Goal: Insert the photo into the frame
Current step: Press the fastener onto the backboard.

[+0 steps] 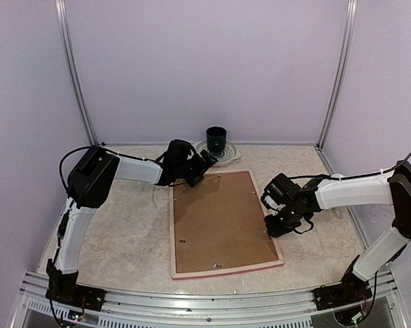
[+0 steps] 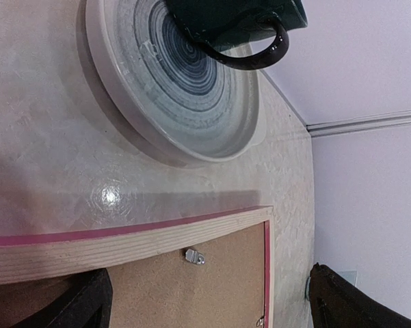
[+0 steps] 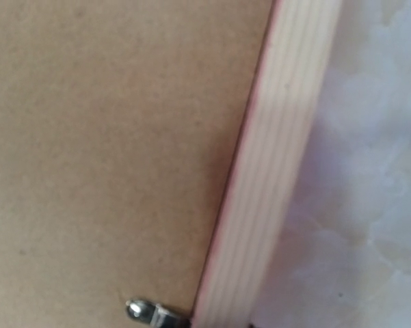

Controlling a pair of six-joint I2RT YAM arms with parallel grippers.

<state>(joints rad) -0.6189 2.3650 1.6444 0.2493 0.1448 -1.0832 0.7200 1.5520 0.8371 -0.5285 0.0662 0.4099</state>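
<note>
Looking down from the overhead camera, I see the frame [image 1: 171, 239] lying flat on the counter [image 1: 123, 232], back side up, between my two arms. Its pale wood rim runs around a plain brown backing board [image 1: 222, 222] that fills the opening, and a thin line of pink shows along the near edge.

My left fingers [image 2: 75, 307] sit over the frame's far edge, near its middle. In the left wrist view they are spread as wide as they go, one dark tip at each lower side of the picture, with nothing between them but the board and rim below. A small metal clip [image 2: 195, 257] sits on the board just inside the rim there.

Beyond that edge stands a grey plate [image 1: 226, 152] with a dark green mug [image 1: 216, 139] on it, close to the frame but apart from it.

My right fingers [image 1: 277, 225] are at the frame's right edge, about halfway along. The right wrist camera shows only board, rim, another clip and counter, so I cannot tell how far they are parted or whether they grip anything.
</note>
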